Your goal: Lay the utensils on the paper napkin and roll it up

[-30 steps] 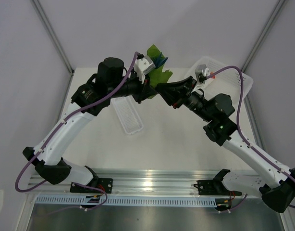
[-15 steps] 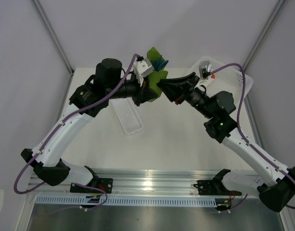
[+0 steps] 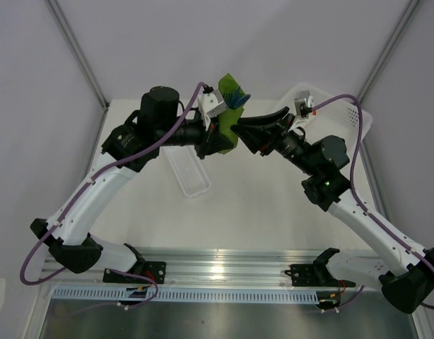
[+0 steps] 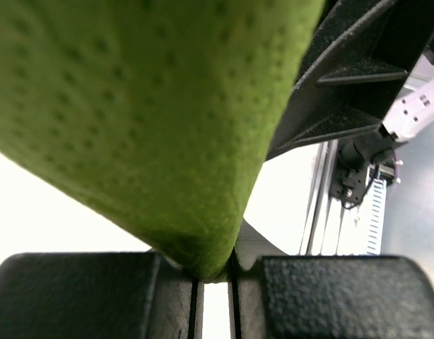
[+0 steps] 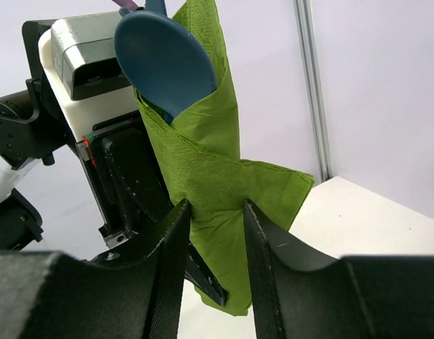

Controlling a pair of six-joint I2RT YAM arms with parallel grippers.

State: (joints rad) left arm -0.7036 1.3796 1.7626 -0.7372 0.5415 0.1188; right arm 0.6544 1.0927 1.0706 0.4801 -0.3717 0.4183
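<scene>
top external view: well above the surface (image 3: 252, 205), pinching the upright rolled paper napkin (image 3: 227, 134) low down in the closed left end effector (image 4: 215, 282); straddling its long axis with the half-parted right end effector (image 5: 215, 212), clamping nothing; showing the spoon (image 5: 167, 63) on top.

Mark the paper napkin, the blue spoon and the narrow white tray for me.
paper napkin (image 5: 203, 169): right wrist view, on the rolled middle.
blue spoon (image 5: 166, 62): right wrist view, on the bowl.
narrow white tray (image 3: 189, 173): top view, on its bare floor.
</scene>
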